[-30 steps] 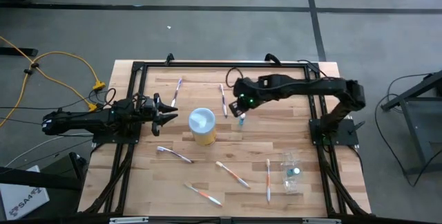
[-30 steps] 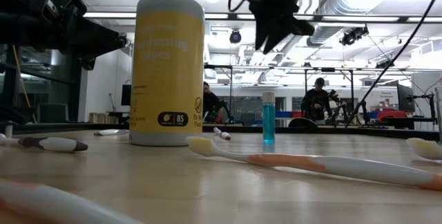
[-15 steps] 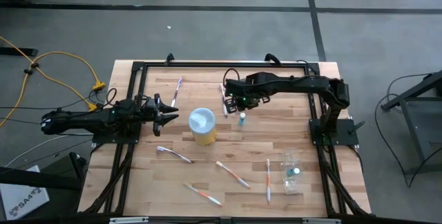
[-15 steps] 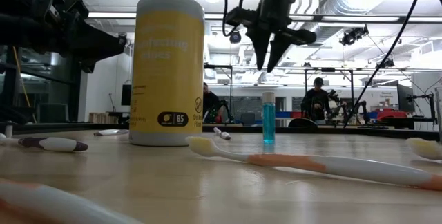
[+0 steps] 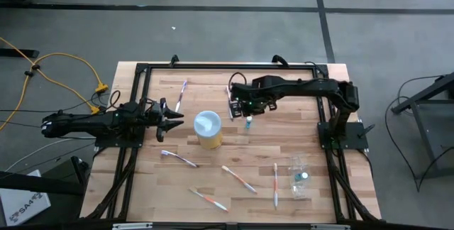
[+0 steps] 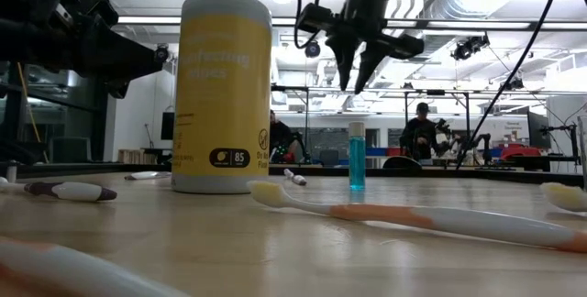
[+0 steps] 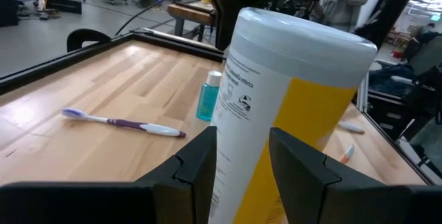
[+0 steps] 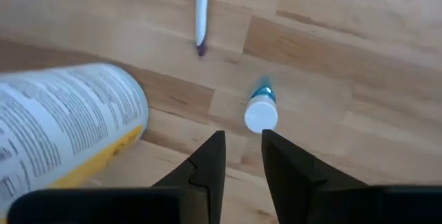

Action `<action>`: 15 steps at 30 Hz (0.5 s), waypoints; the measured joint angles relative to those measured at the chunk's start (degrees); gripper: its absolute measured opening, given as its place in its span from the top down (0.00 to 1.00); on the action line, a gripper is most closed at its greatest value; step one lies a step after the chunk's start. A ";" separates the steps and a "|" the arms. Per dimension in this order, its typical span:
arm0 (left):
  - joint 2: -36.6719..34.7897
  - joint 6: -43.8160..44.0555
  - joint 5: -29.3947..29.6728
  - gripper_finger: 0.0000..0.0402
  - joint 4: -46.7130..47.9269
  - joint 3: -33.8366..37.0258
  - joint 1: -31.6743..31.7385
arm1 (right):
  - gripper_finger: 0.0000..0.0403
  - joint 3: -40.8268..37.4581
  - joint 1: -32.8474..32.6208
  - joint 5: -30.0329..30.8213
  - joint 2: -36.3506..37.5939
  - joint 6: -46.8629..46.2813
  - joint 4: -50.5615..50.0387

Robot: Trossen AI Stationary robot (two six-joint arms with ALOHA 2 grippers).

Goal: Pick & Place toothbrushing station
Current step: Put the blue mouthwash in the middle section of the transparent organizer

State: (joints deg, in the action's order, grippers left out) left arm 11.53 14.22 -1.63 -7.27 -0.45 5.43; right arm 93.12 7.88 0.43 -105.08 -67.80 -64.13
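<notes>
We judge the task barely begun. The clear holder cup (image 5: 299,177) lies near the table's front-right corner with something teal inside it, probably 1 of the small bottles, though we cannot make it out for certain. Every toothbrush is still loose on the wood: 2 along the far side, a purple-handled one (image 5: 181,94) and a second one (image 5: 229,102); a white and purple one (image 5: 179,159) in front of the left arm; and 3 orange-and-white brushes near the front edge (image 5: 238,178) (image 5: 208,199) (image 5: 275,184).

The right gripper (image 5: 242,108) hovers over the upright blue bottle (image 5: 248,122), fingers pointing down and a little apart, clamped on nothing (the right wrist view shows the bottle's white cap (image 8: 261,115) just beyond the fingertips, not between them). We read this as the approach to picking it up.

The left gripper (image 5: 172,118) waits at the left side, jaws spread and empty, facing the yellow wipes canister (image 5: 208,129).

What remains, by our reckoning: grasp this bottle, carry it to the cup, then bring over all 6 brushes.
</notes>
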 joint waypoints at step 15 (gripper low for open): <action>-0.02 -0.02 -0.02 0.68 -2.09 0.00 0.02 | 0.78 0.00 -0.35 0.88 0.00 5.11 1.99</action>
State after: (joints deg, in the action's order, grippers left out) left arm 11.51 14.20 -1.65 -9.36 -0.45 5.45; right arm 93.12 7.53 1.31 -105.08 -62.69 -62.14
